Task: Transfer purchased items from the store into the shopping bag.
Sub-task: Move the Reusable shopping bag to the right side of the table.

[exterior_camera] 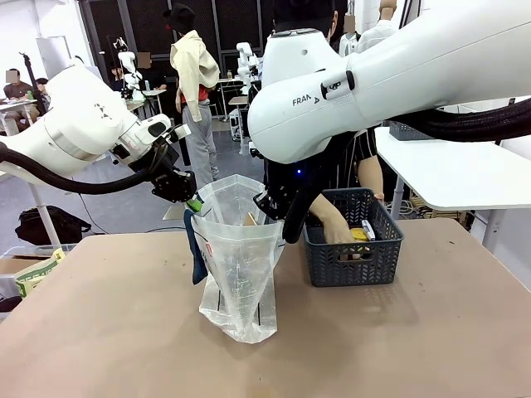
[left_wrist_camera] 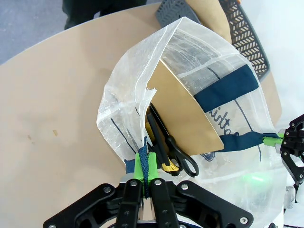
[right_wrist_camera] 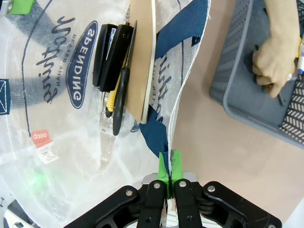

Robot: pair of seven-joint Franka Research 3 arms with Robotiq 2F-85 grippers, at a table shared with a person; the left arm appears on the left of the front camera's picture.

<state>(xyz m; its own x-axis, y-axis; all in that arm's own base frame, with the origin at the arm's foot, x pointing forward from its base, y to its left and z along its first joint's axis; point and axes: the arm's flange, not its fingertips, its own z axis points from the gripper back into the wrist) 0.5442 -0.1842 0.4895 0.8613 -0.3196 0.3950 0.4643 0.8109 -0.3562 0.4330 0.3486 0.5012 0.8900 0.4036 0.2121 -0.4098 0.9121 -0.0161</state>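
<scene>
- Translucent white plastic forms the shopping bag [exterior_camera: 236,274], which stands upright near the middle of the desk [exterior_camera: 108,332] with its mouth pulled wide.
- In the front view the store [exterior_camera: 365,259], a dark grey slotted basket, sits just beside the bag at 3 o'clock.
- Clenched tight, the left end effector [left_wrist_camera: 146,164] pinches the bag's rim together with a navy strap [left_wrist_camera: 228,85], at 9 o'clock of the mouth in the front view.
- The right end effector [right_wrist_camera: 169,165] is likewise clenched on the opposite rim and its strap, at 3 o'clock of the mouth. The opening is stretched between the two.
- Inside the bag a brown flat board [left_wrist_camera: 187,111] stands on edge. Black-handled scissors [left_wrist_camera: 173,149] and a black stapler-like item [right_wrist_camera: 110,52] lie against it.
- The person's hand [right_wrist_camera: 275,59] is down inside the store among the purchased items [exterior_camera: 358,235], where a yellow item shows. The fingers seem closed on something, though what exactly is hard to tell.
- The step in hand looks like holding the bag open while the person picks the next item. With things already bagged and items left in the store, the task seems partly done.
- The next move likely calls for both grips to hold firm and steady. An item would arrive from 3 o'clock, over the right end effector, so that rim must not sag or slip from the pads.
</scene>
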